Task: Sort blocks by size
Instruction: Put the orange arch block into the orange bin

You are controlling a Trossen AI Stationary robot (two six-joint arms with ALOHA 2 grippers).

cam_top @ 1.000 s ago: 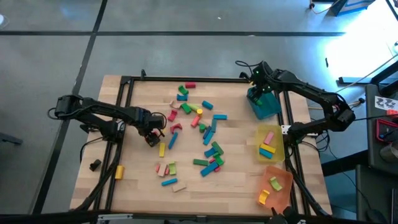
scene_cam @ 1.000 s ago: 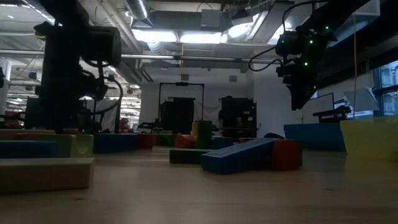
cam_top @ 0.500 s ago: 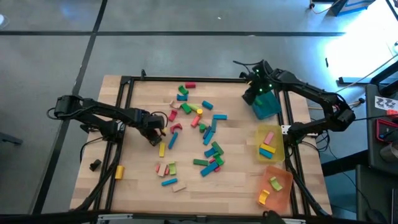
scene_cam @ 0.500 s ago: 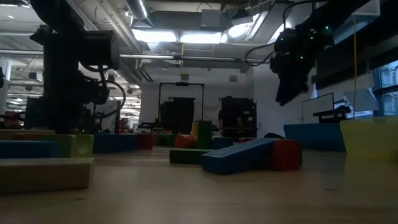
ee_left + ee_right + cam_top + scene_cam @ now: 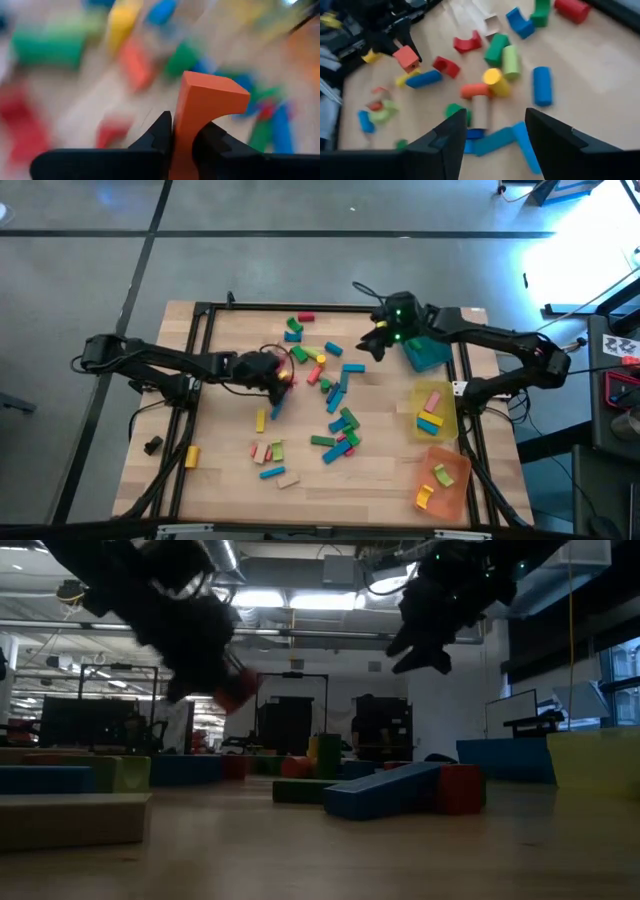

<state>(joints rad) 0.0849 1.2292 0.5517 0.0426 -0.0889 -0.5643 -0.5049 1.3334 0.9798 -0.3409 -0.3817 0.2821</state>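
Blocks (image 5: 320,390) in red, green, blue, yellow and plain wood lie scattered over the middle of the wooden table. My left gripper (image 5: 280,370) hangs above the left side of the pile, shut on a red-orange block (image 5: 205,107). That block also shows in the low view (image 5: 237,690) and in the right wrist view (image 5: 407,57). My right gripper (image 5: 372,340) is in the air over the far right part of the pile, left of the teal tray (image 5: 428,352). Its fingers stand open with nothing between them (image 5: 495,145). My left gripper pinches the red-orange block by its lower part (image 5: 182,137) between its two fingers (image 5: 162,132). The rest of the block sticks out past the fingertips. The fingers come slanting down from the table's left. The block is lifted clear of the table.
On the right edge stand a teal tray, a yellow tray (image 5: 435,412) with a few blocks and an orange tray (image 5: 445,480) with two. A dark lump (image 5: 152,445) lies at the left, outside the frame rails, and a yellow block just inside them.
My left gripper has shut on the red-orange block, risen with it and gone toward the table's right, tipping up from pointing down to a slant. My right gripper has swung from above the teal tray toward the table's left, over the blocks, tipping up too.
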